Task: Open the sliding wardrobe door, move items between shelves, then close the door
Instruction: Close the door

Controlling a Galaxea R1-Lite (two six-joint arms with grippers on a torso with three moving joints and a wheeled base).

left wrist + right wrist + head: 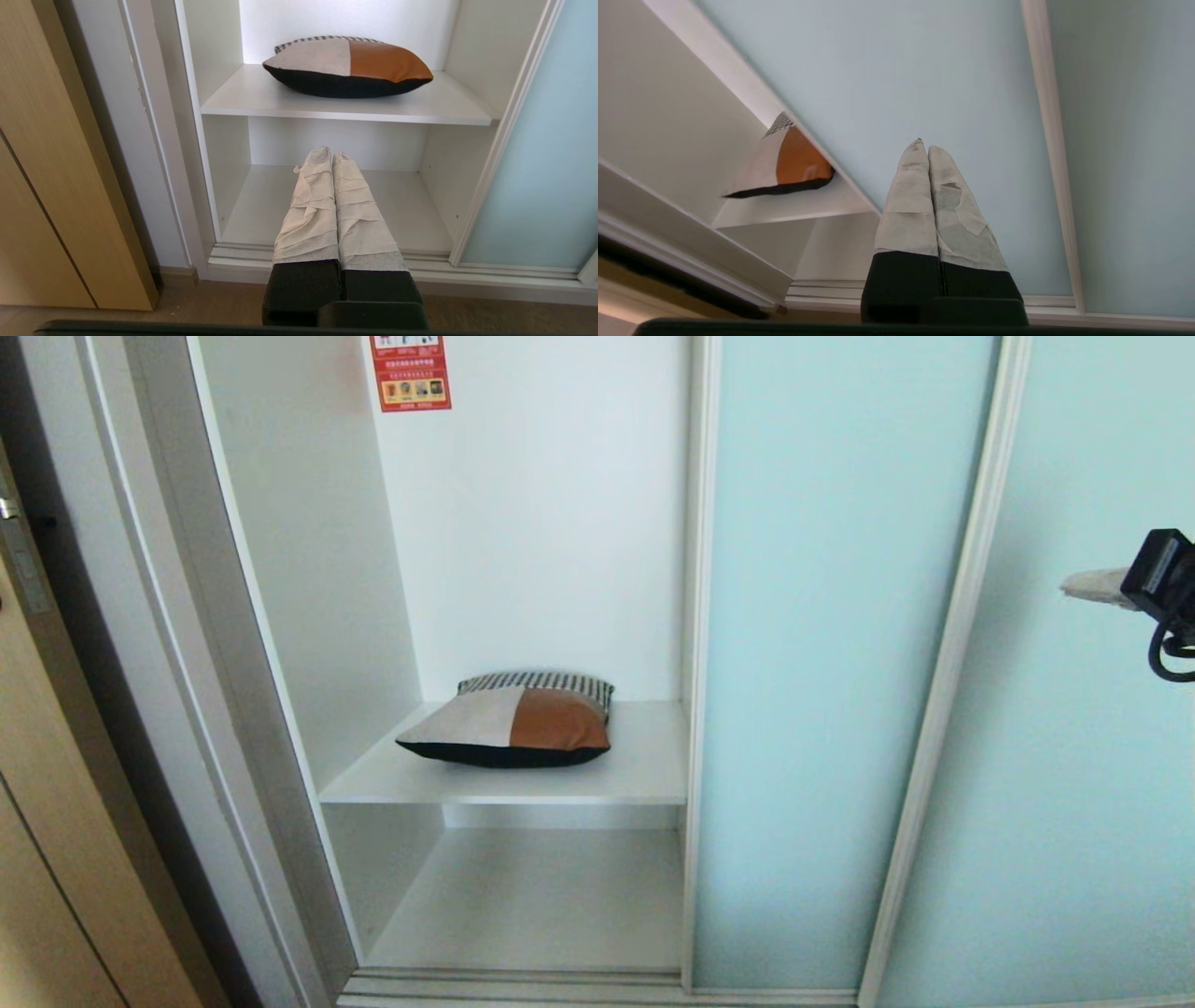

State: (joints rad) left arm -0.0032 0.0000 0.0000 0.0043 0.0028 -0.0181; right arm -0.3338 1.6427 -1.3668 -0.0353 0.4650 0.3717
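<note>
Leftmost, a light wooden door [37, 821] is standing beside the wardrobe's white frame. Right of that door, the open compartment is showing two shelves: the upper shelf [644, 775] is carrying a cushion [513, 728] of beige, tan-brown and black patches, lying flat near its middle, and the lower shelf [541, 905] is sitting beneath it. Further right, the sliding wardrobe door [822, 663] is covering the neighbouring bay. The left gripper [332, 156] is hanging low before the lower shelf, fingers pressed together, holding nothing. The right gripper [923, 148] is pointing at the aqua glass, likewise closed and empty.
</note>
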